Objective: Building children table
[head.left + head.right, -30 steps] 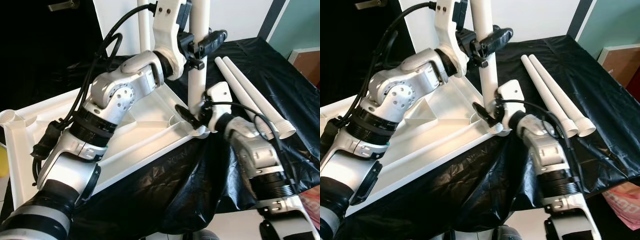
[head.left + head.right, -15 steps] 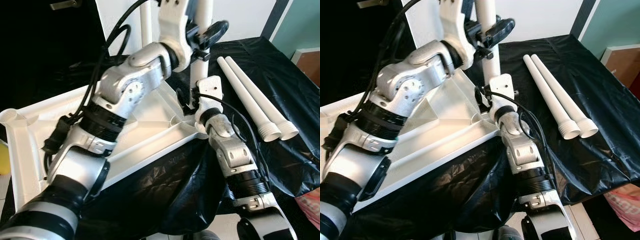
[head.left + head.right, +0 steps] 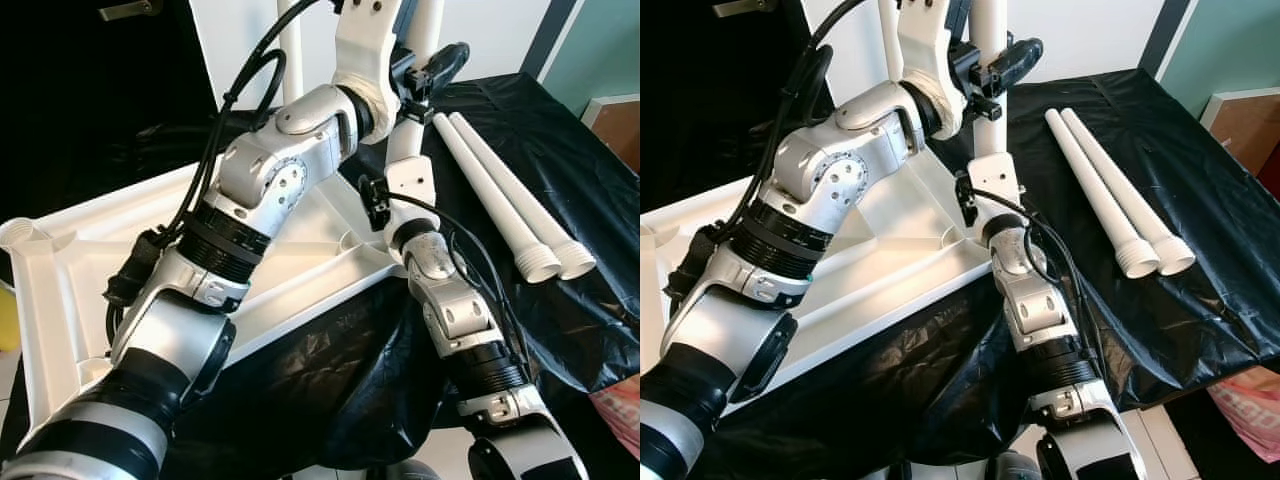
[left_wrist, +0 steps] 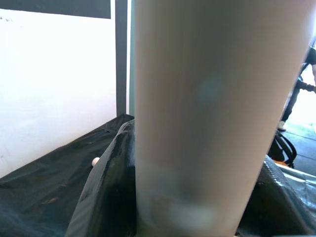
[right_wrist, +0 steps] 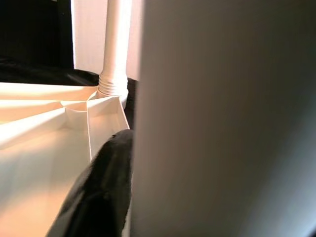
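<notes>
— Where are your hands?

— My left hand is clamped on the upright white plastic table leg; its black fingers wrap the tube. My right hand sits lower on that leg, just above the socket. A black finger presses the tube, so it appears to be gripping, though the leg hides the other finger.

— And the tabletop?

— The overturned white plastic tabletop lies under both hands on the bench with the black plastic sheet. The leg's foot is hidden behind my right wrist.

— Anything else?

— Two loose white tapered legs lie beyond my right hand. A second standing leg rises behind, its top cut off.
</notes>
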Tool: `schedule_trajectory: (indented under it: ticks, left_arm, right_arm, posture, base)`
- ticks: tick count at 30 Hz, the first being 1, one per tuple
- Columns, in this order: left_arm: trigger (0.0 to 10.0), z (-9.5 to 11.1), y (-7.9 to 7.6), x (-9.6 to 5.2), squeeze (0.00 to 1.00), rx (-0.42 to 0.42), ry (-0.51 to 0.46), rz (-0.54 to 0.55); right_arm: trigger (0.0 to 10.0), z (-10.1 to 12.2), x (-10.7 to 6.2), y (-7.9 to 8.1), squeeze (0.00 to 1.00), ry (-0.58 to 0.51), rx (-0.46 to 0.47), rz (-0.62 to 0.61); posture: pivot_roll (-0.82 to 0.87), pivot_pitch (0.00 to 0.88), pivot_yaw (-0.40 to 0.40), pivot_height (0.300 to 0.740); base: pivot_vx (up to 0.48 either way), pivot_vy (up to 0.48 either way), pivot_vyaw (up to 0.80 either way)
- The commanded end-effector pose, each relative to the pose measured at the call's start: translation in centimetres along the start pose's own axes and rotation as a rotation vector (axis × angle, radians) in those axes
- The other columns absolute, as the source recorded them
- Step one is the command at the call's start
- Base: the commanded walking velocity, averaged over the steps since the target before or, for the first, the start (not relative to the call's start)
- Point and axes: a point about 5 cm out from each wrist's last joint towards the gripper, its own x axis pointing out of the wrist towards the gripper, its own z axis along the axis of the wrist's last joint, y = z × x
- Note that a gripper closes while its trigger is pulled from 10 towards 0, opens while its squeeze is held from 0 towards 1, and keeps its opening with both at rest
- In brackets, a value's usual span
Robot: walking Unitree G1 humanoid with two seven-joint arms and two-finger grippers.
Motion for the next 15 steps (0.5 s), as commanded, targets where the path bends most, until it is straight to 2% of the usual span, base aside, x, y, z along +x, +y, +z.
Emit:
schedule_trajectory:
  ticks: [1, 7, 13, 14, 15]
  left_arm:
    - [10.0, 0.73, -1.70, 0.68, 0.00, -0.003, -0.023, -0.098]
    - [10.0, 0.71, -1.69, 0.78, 0.00, 0.000, -0.024, -0.098]
    - [10.0, 0.60, -1.68, 0.93, 0.00, 0.000, -0.028, -0.106]
    - [10.0, 0.56, -1.66, 0.92, 0.24, -0.010, -0.032, -0.109]
    - [10.0, 0.54, -1.66, 0.91, 0.24, -0.017, -0.034, -0.111]
  right_arm:
    - [0.0, 0.08, 0.19, 0.60, 0.00, -0.001, 0.004, 0.018]
    - [0.0, -0.03, 0.11, 0.49, 0.00, 0.000, 0.006, 0.006]
    - [0.0, 0.05, -0.15, 0.08, 0.00, -0.009, 0.054, -0.016]
    - [4.6, 0.03, -0.16, -0.05, 0.00, -0.006, 0.065, -0.023]
    - [4.6, 0.01, -0.16, -0.13, 0.00, -0.002, 0.073, -0.027]
  posture:
    - [-0.01, 0.079, 0.030, 0.740]
    - [-0.01, 0.079, 0.036, 0.740]
    - [-0.02, 0.077, 0.040, 0.740]
    - [-0.02, 0.076, 0.041, 0.740]
    - [-0.02, 0.076, 0.041, 0.740]
  base:
    - [0.000, 0.000, 0.00]
    - [0.000, 0.000, 0.00]
    - [0.000, 0.000, 0.00]
    - [0.000, 0.000, 0.00]
    - [0.000, 0.000, 0.00]
